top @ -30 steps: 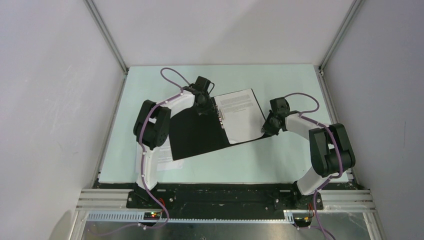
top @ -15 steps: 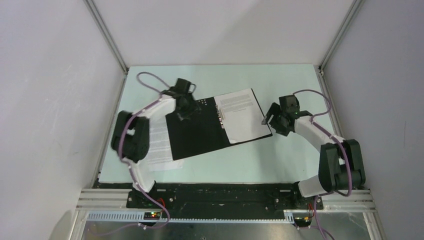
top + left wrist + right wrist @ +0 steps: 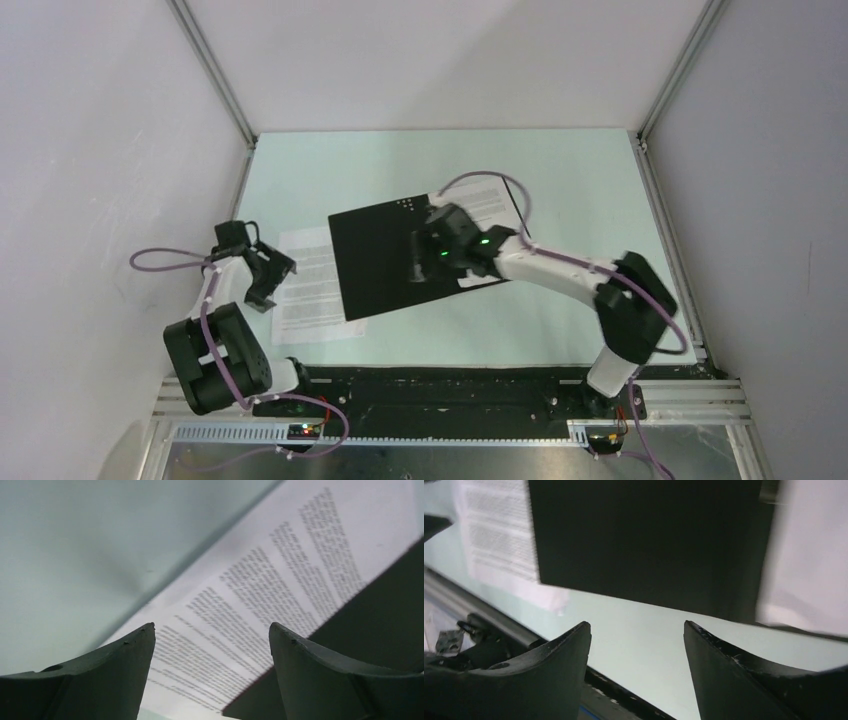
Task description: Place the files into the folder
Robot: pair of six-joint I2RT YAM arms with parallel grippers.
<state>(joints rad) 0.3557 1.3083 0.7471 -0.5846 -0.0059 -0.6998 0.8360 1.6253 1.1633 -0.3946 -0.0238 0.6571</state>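
Presently, the left gripper sits closest to the bases, at 9 o'clock on the table. Its jaws are spread wide and hold nothing. They are poised over the left margin of a loose sheet of dense black print; whether they touch it cannot be told. That sheet lies flat, and its right part is tucked under the left edge of the folder.

The right gripper reaches in from 4 o'clock and hangs over the middle of the open folder. It too is wide open and empty. Its wrist view shows the pale table between the fingertips and the folder's near edge beyond them.

The folder lies open with its black inside up, turned slightly anticlockwise. A filed sheet rests on its right half at 1 o'clock, partly hidden by the right arm.

Pale table surface shows past the folder toward 12 and 3 o'clock, up to the enclosure walls.
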